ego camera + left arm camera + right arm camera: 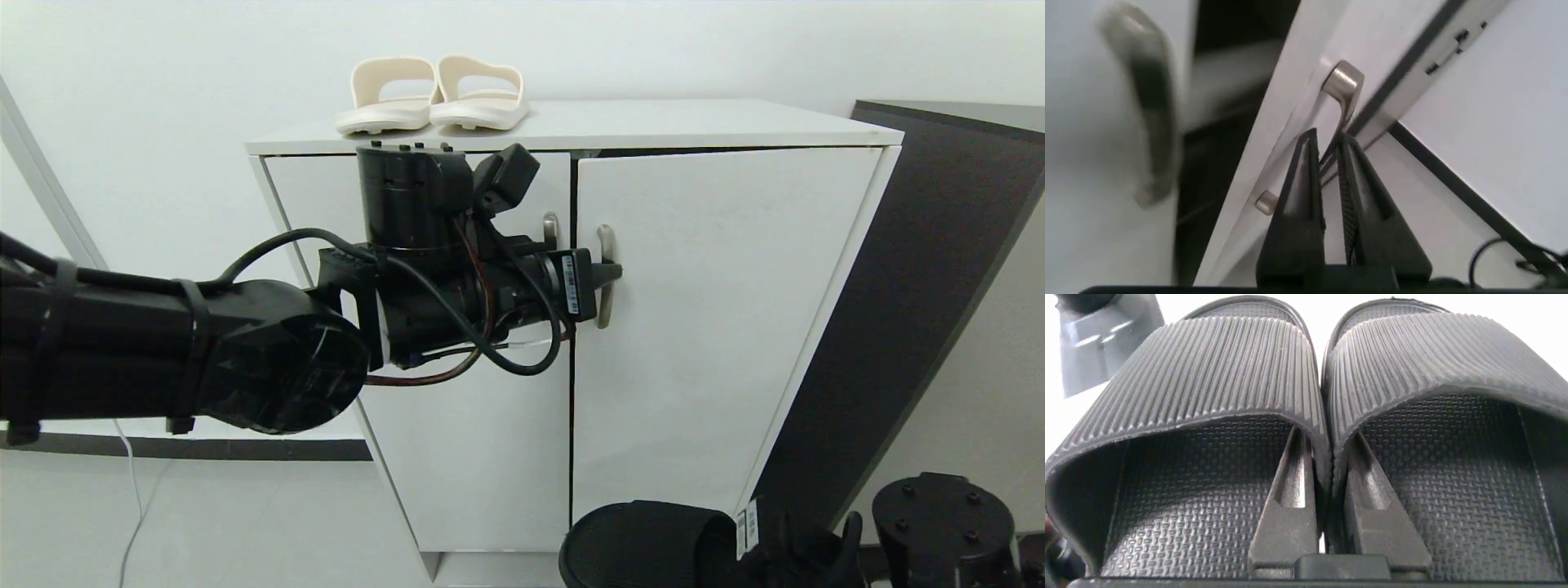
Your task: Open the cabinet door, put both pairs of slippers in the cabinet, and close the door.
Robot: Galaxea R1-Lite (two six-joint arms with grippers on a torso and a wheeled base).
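Handle and left gripper: the left gripper (pixel 608 273) (pixel 1329 188) is sitting at the handle (pixel 605 314) (pixel 1346 82) of the right door (pixel 718 327); its fingers are pressing together on the thin metal bar, near the middle of it.
Axis: in the head view the handle is running from 12 to 6 o'clock; the left arm is coming in from 9 o'clock, across the left door (pixel 473 441), so the gripper is crossing the bar at a right angle.
Nearer arm: the left one is the one at the handle; the pull, I judge, should be going toward the robot and swinging out to 3 o'clock, where the hinge side is probably lying.
Door: in the left wrist view a dark gap is showing beside it, so it may be a little ajar; I cannot tell this for sure.
Cabinet (pixel 694 122): nothing is showing inside it; the cream slippers (pixel 433 94) are lying on its top, at 11 o'clock from the left gripper, heels toward the robot.
Black slippers (pixel 645 543) (pixel 1208 384): the right gripper (pixel 1328 449) is pinching their two inner walls together, at 6 o'clock below the right door.
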